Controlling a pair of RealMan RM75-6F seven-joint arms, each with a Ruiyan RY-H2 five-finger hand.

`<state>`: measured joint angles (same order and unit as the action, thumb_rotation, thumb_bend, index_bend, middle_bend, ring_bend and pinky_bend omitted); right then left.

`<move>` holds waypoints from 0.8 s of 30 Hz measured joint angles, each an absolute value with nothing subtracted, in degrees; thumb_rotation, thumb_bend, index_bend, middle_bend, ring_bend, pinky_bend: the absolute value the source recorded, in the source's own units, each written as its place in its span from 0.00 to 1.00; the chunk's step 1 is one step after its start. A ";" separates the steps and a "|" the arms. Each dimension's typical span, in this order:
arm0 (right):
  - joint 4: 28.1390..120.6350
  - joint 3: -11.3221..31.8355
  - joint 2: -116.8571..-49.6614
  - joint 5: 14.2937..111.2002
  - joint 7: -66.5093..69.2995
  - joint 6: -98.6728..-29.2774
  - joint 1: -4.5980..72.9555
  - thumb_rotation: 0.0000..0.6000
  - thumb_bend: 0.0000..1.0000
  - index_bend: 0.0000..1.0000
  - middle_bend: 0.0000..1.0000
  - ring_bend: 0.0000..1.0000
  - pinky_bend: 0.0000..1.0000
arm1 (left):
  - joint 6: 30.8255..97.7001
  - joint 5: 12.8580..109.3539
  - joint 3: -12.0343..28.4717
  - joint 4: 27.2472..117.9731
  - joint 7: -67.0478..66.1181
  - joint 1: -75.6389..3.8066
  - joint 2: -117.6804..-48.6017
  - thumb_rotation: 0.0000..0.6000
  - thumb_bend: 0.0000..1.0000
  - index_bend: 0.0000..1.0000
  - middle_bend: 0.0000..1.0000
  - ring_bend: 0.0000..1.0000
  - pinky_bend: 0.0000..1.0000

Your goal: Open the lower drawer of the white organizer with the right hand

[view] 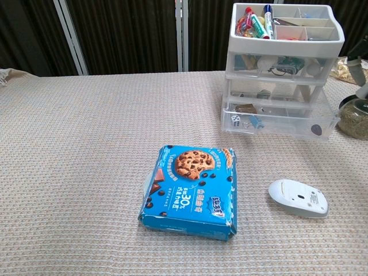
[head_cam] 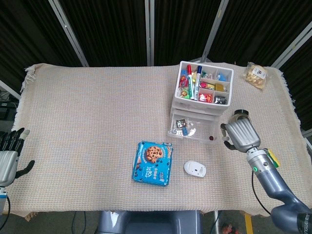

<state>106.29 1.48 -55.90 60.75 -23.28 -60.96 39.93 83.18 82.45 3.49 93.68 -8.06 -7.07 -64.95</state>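
Observation:
The white organizer point(head_cam: 202, 90) point(view: 284, 40) stands at the back right of the table, its top tray full of markers and small items. Its clear lower drawer point(head_cam: 192, 129) point(view: 279, 118) is pulled out toward me, with small bits inside. My right hand point(head_cam: 240, 135) hovers to the right of the drawer, apart from it, fingers curled downward and holding nothing. In the chest view this hand's fingers show at the right edge. My left hand point(head_cam: 9, 155) hangs at the far left edge beside the table, fingers apart and empty.
A blue cookie box point(head_cam: 154, 162) point(view: 192, 190) lies in front of the organizer, and a white mouse point(head_cam: 195, 168) point(view: 298, 197) sits to its right. A round jar point(head_cam: 241, 119) stands behind my right hand. A green packet point(head_cam: 267, 158) and a snack bag point(head_cam: 257, 74) lie along the right side.

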 measured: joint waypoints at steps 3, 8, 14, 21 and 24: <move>105.23 0.67 -55.96 60.71 -21.75 -60.94 38.39 1.00 0.24 0.62 1.00 1.00 0.65 | 83.20 82.42 3.50 93.72 -8.22 -7.06 -64.98 1.00 0.32 0.05 0.00 0.00 0.00; 102.71 -0.43 -56.97 60.49 -19.51 -60.89 35.91 1.00 0.24 0.62 1.00 1.00 0.65 | 83.15 82.28 3.53 93.80 -8.41 -7.08 -64.99 1.00 0.32 0.05 0.00 0.00 0.00; 98.37 -1.60 -59.58 60.49 -17.29 -60.45 33.26 1.00 0.24 0.62 1.00 1.00 0.65 | 83.06 82.17 3.54 93.93 -8.67 -7.11 -64.95 1.00 0.32 0.05 0.00 0.00 0.00; 92.29 -2.52 -64.08 58.21 -18.47 -58.79 31.60 1.00 0.24 0.61 1.00 1.00 0.65 | 83.11 82.28 3.50 93.97 -8.48 -7.09 -64.92 1.00 0.31 0.05 0.00 0.00 0.00; 90.47 -2.70 -65.96 56.46 -20.99 -58.32 31.23 1.00 0.24 0.61 1.00 1.00 0.65 | 83.13 82.41 3.47 93.88 -8.21 -7.08 -64.87 1.00 0.31 0.05 0.00 0.00 0.00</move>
<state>90.47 -2.70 -65.96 56.46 -20.99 -58.32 31.23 83.13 82.41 3.47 93.88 -8.21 -7.08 -64.87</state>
